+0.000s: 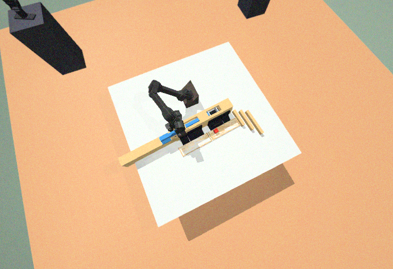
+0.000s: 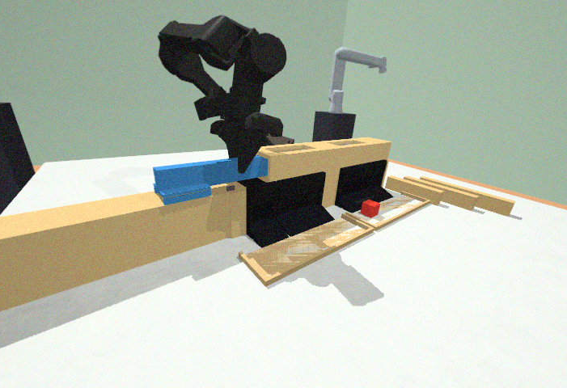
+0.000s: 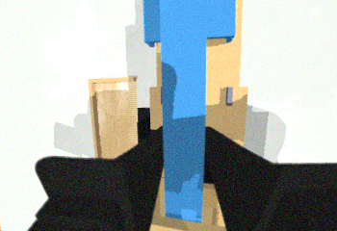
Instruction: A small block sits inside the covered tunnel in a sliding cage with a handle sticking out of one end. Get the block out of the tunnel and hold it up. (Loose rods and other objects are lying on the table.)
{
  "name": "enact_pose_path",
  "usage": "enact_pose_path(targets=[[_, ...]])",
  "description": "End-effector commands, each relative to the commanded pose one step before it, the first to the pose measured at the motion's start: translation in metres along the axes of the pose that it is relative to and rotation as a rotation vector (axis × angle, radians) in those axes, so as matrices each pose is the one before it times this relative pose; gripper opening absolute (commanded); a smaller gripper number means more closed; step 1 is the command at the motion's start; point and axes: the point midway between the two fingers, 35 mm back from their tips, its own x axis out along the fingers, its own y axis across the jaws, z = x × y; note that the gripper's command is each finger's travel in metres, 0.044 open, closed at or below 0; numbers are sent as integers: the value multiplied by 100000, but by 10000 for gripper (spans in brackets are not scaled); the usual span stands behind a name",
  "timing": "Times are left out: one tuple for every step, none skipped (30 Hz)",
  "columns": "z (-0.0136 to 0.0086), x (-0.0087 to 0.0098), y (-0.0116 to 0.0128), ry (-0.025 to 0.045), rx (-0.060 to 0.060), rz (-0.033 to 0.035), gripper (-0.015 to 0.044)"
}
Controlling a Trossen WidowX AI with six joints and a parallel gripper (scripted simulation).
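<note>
The red block point(image 1: 216, 130) point(image 2: 370, 208) lies outside the tunnel point(image 1: 226, 104) point(image 2: 327, 158), on the right-hand low tray point(image 1: 237, 124) point(image 2: 403, 214) in front of it. The blue handle point(image 1: 168, 137) point(image 2: 178, 175) point(image 3: 183, 96) sticks out of the tunnel's left end and rests along a long wooden rail point(image 1: 144, 152) point(image 2: 64, 229) point(image 3: 224, 63). My gripper point(image 1: 180, 134) point(image 2: 243, 168) point(image 3: 185, 131) is shut on the blue handle close to that end. A grey and blue part of the cage point(image 1: 213, 111) shows through the right top window; the rest is hidden.
A second low tray point(image 2: 268, 280) point(image 3: 94, 120) lies to the left of the block's tray. Black slopes point(image 2: 285, 201) point(image 2: 361, 183) lead down from the tunnel's side openings. Three loose wooden rods point(image 1: 254, 123) point(image 2: 490, 201) lie beyond the tunnel's right end.
</note>
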Motion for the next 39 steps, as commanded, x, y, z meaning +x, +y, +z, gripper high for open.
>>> enact_pose_path(targets=[[-1526,300,-79,4452,-2883,-464,0],[0,0,0,0,0,0,0],[0,0,0,0,0,0,0],[0,0,0,0,0,0,0],[0,0,0,0,0,0,0],[0,0,0,0,0,0,0],[0,0,0,0,0,0,0],[0,0,0,0,0,0,0],[0,0,0,0,0,0,0],[0,0,0,0,0,0,0],[0,0,0,0,0,0,0],[1318,-401,73,-4212,2443,659,26],[0,0,0,0,0,0,53],[0,0,0,0,0,0,79],[0,0,0,0,0,0,105],[0,0,0,0,0,0,131],[0,0,0,0,0,0,157],[16,-65,21,92,-43,-2,184],[33,-134,43,186,-87,-6,210],[52,-210,64,285,-137,-12,236],[65,-259,75,343,-169,-21,263],[79,-314,84,403,-205,-33,289],[95,-375,91,463,-245,-51,315],[108,-427,92,502,-280,-72,341],[116,-452,84,504,-297,-91,368],[119,-459,72,484,-302,-108,394],[122,-462,59,459,-305,-124,420],[100,-375,38,352,-248,-111,440],[61,-228,18,205,-151,-72,440],[90,1068,-134,-1376,576,415,440],[775,103,39,371,-72,-142,440],[1325,157,15,470,-132,-144,440],[1364,135,-50,275,-154,-43,440],[835,69,-63,67,-106,15,440],[281,21,-27,6,-38,11,440],[0,0,0,0,0,0,440],[0,0,0,0,0,0,440],[0,0,0,0,0,0,440],[-6,25,-2,5,2,-2,440]])
